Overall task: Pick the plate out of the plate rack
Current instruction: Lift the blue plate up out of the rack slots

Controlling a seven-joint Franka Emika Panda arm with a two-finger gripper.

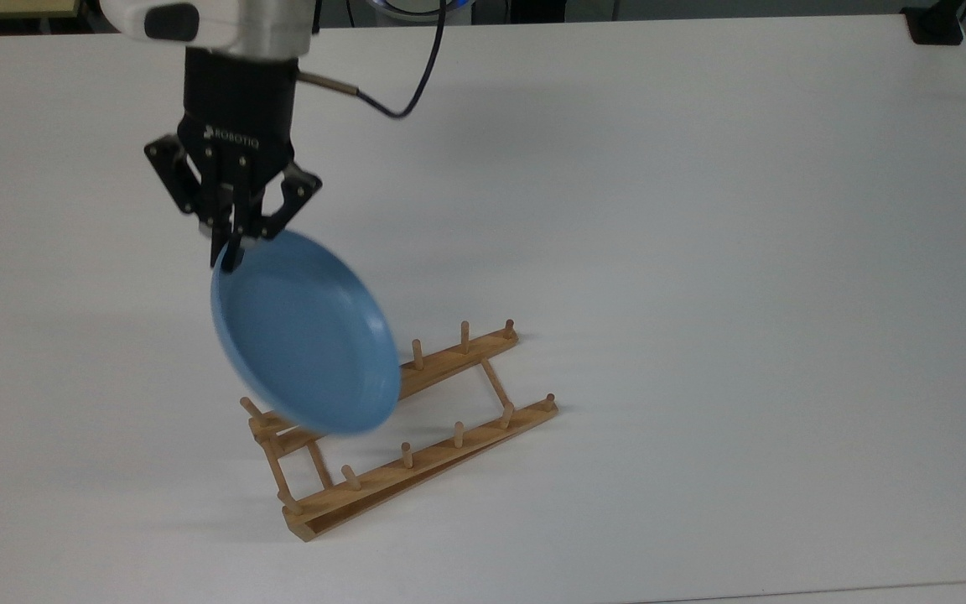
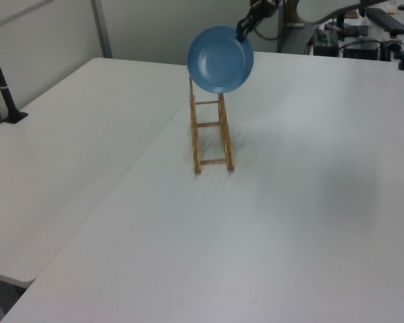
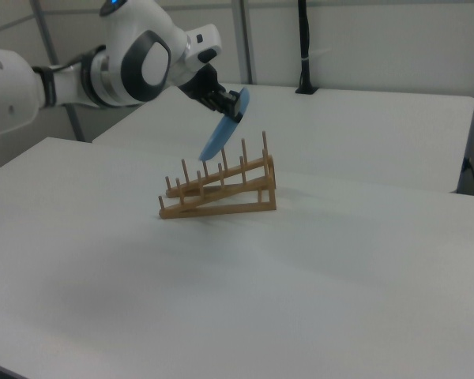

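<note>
Top view is showing the black, angular gripper (image 1: 231, 245) pinching the raised rim of the plate (image 1: 305, 332) between its 2 fingers. This round, shallow, glossy light-blue plate is hanging tilted in the air, above and clear of the plate rack (image 1: 416, 432). That rack, 2 long light-brown wooden rails with upright round pegs and thin crossbars, is lying on the smooth white table (image 1: 701, 252). Right view is presenting the plate (image 3: 224, 126) almost edge-on, above the rack's pegs.
</note>
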